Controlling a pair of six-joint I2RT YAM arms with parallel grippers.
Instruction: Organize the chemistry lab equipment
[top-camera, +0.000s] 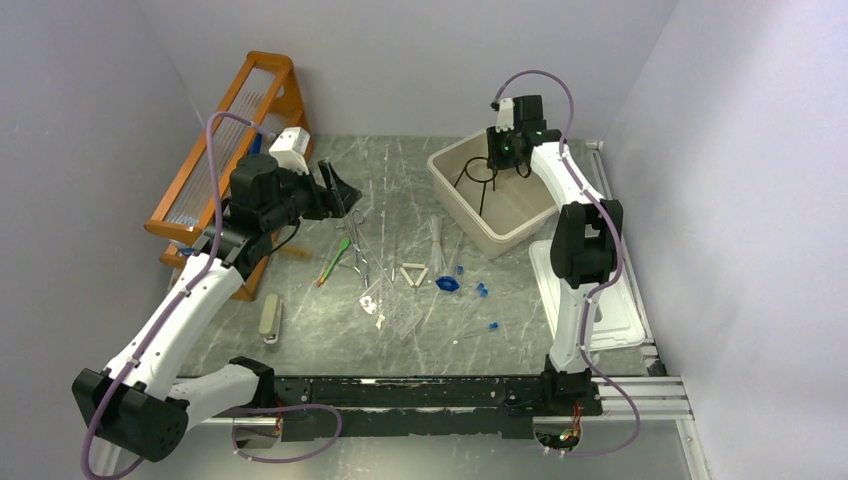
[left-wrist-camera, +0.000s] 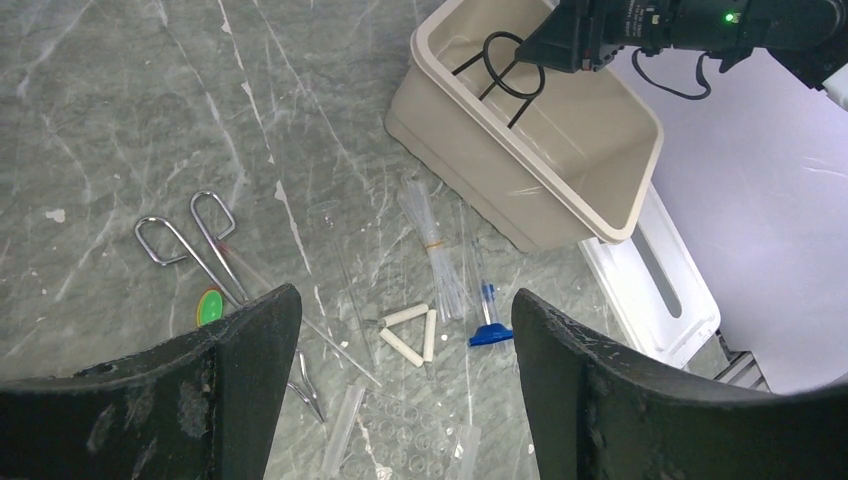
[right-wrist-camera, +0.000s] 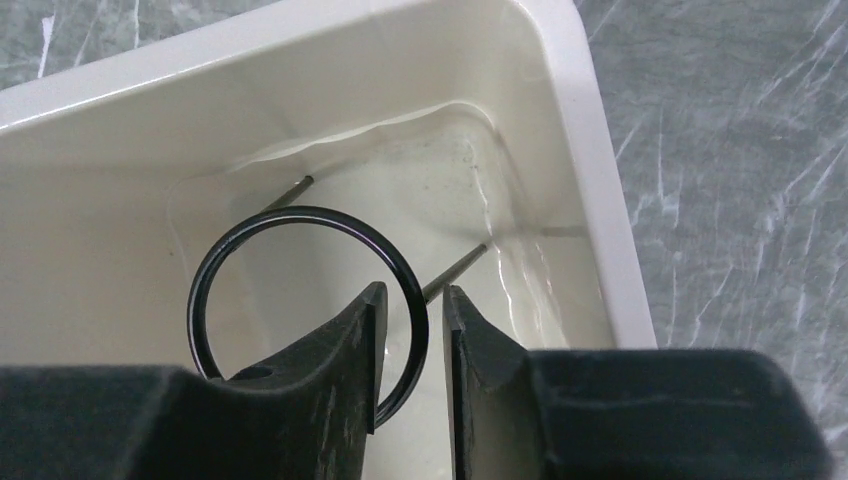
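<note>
The black wire ring (right-wrist-camera: 300, 213) stands on its thin legs inside the beige bin (right-wrist-camera: 300, 40), also seen from above (top-camera: 478, 170) and in the left wrist view (left-wrist-camera: 512, 68). My right gripper (right-wrist-camera: 412, 292) is over the bin (top-camera: 440, 175). Its jaws stand slightly apart around the ring's rim, with a gap on one side. My left gripper (left-wrist-camera: 405, 305) is wide open and empty above the table, over the metal scissors. Metal scissors (left-wrist-camera: 200, 245), a green-handled tool (left-wrist-camera: 210, 305), clear thin tubes (left-wrist-camera: 435, 240) and a blue-capped piece (left-wrist-camera: 490, 335) lie loose below it.
The orange wooden rack (top-camera: 230, 130) stands at the back left. A white lid (top-camera: 600, 300) lies to the right of the bin. A clear well plate (top-camera: 400, 310) and a small beige block (top-camera: 269, 318) lie nearer the front. Grey walls close in on three sides.
</note>
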